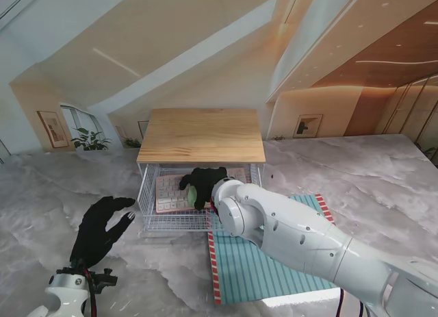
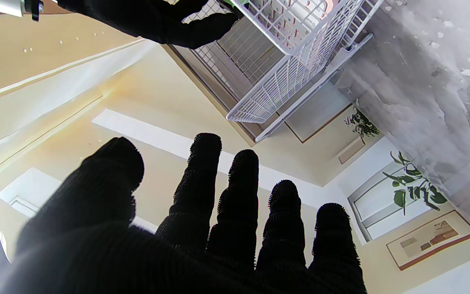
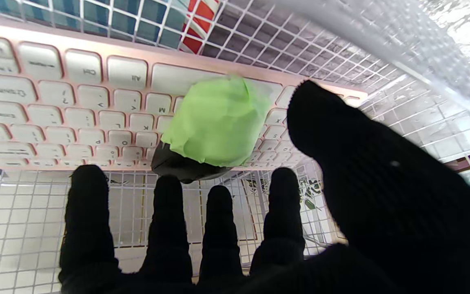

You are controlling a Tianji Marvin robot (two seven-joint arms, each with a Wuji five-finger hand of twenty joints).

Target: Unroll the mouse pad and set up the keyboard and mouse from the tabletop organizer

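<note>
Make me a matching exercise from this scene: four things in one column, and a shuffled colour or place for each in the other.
Things:
1. keyboard
2. mouse pad
3. mouse
4. left hand

Descriptions:
A. striped teal, flat on the table
B. open, outside the basket
C. pink, inside the wire basket
D. wrapped in green, lying on the keys

Pairs: 1-C, 2-A, 3-D, 4-B

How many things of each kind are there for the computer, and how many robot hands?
Keyboard: 1
Mouse, wrapped in green: 1
Mouse pad, striped, unrolled: 1
Wire organizer with wooden top: 1
Robot hands: 2, the left hand and the right hand
Total: 6
</note>
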